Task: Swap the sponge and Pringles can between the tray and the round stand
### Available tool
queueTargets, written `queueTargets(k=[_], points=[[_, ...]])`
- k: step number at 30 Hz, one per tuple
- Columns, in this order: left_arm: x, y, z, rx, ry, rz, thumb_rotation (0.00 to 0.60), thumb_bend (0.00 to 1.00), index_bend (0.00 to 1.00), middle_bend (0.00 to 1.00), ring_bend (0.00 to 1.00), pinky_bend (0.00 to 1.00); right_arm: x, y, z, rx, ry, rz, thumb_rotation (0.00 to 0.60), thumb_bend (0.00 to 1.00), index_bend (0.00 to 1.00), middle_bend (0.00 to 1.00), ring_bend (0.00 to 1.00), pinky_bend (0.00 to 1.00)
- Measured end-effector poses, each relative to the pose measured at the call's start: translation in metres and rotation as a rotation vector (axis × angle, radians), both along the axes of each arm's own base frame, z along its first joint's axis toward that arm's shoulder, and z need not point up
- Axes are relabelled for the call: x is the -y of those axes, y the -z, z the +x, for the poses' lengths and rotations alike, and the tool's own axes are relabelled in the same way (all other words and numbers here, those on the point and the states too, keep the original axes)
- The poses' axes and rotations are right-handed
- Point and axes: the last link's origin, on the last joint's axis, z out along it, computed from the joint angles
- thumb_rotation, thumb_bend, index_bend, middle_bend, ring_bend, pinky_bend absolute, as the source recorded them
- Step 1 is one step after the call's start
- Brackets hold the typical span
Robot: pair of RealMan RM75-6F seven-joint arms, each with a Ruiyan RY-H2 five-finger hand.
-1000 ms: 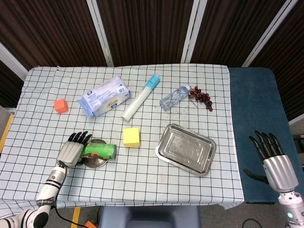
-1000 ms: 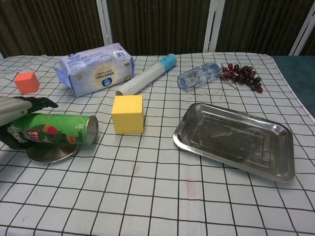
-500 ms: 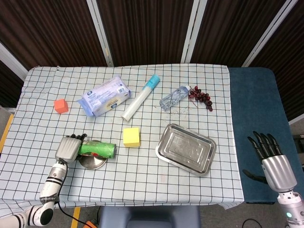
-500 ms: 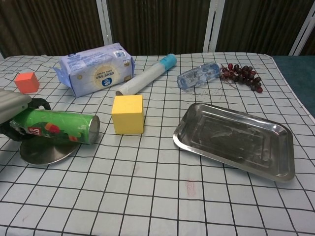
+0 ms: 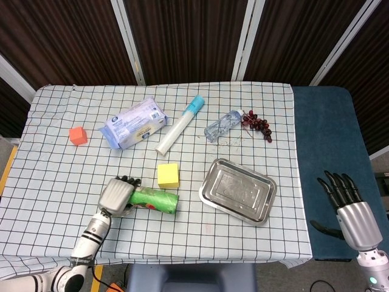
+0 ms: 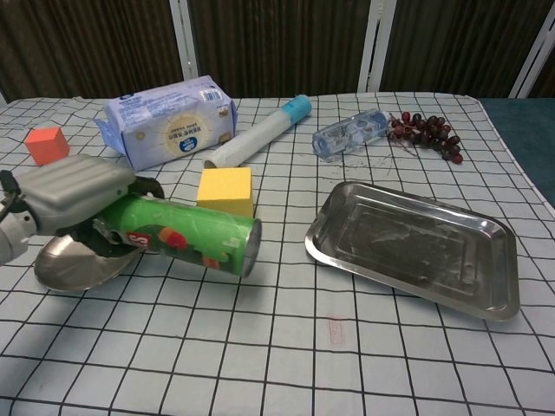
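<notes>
Pringles can (image 6: 186, 241) has just come up off the round stand (image 6: 65, 263). A second ago it lay on the stand with the left hand (image 6: 76, 198) wrapped round its closed end. Now that hand holds the can on its side in the air and has carried it toward 3 o'clock, toward the tray (image 6: 416, 246). The stand is bare and shiny now, so half of the swap looks started. The tray has nothing in it, and the yellow sponge (image 6: 227, 191) sits on the table just behind the can, at about 12 o'clock from it, so I think it must go on the stand later

The can is green with red marks on its side. Its open silver mouth points at the tray and dips a little. It looks smooth and round, so it could roll if set down on its side

The right hand (image 5: 351, 207) is far off at 3 o'clock, past the cloth's edge, with its fingers spread and nothing in them
</notes>
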Motion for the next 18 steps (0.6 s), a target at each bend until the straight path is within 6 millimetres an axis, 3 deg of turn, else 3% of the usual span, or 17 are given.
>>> queueTargets(k=[8,14,18], points=[[0.007,0.035,0.043,-0.037,0.044,-0.065,0.600,0.48,0.32,0.49,0.47,0.60,-0.013,-0.015,0.003,0.046,-0.050,-0.049,0.600,0.02,0.00,0.00,0.00,0.01],[0.013,0.047,0.060,-0.077,0.023,-0.046,0.600,0.47,0.29,0.48,0.48,0.62,-0.015,-0.018,0.002,0.052,-0.052,-0.049,0.600,0.02,0.00,0.00,0.00,0.01],[0.020,0.043,0.067,-0.103,-0.006,-0.032,0.600,0.44,0.14,0.32,0.34,0.57,-0.015,-0.017,0.002,0.049,-0.047,-0.045,0.600,0.02,0.00,0.00,0.00,0.01]])
